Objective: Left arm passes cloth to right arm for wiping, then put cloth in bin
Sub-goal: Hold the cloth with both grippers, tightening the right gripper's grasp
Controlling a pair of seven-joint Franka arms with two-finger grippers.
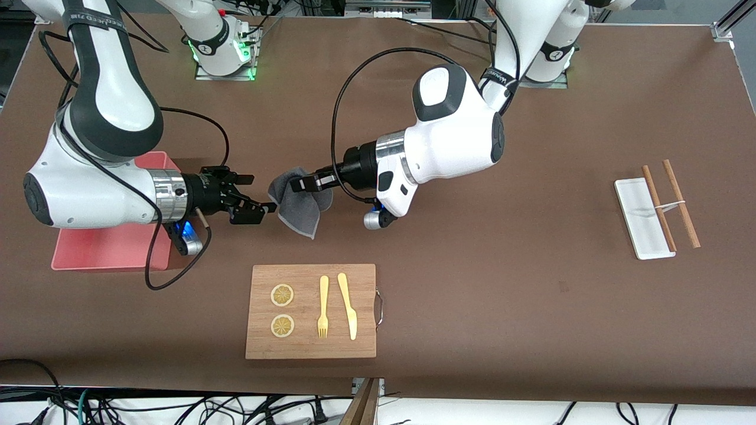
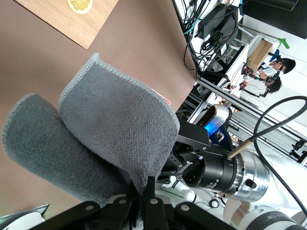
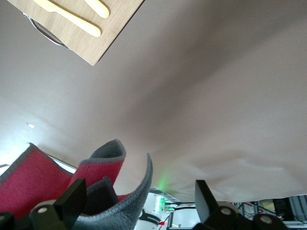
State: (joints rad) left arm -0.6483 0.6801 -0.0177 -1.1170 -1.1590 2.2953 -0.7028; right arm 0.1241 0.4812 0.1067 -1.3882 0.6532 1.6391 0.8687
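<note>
I had the left gripper point(image 1: 301, 183) clamped on the cloth point(image 1: 298, 203), up in the air over bare table behind the wooden board point(image 1: 311, 311). The cloth hung from the fingertips in grey folds (its pink-red face showed in the right wrist view). The right gripper point(image 1: 257, 198) was over the table just beside the bin, fingers spread wide and holding nothing, their tips at the cloth's edge; whether they touched it I could not tell.
</note>
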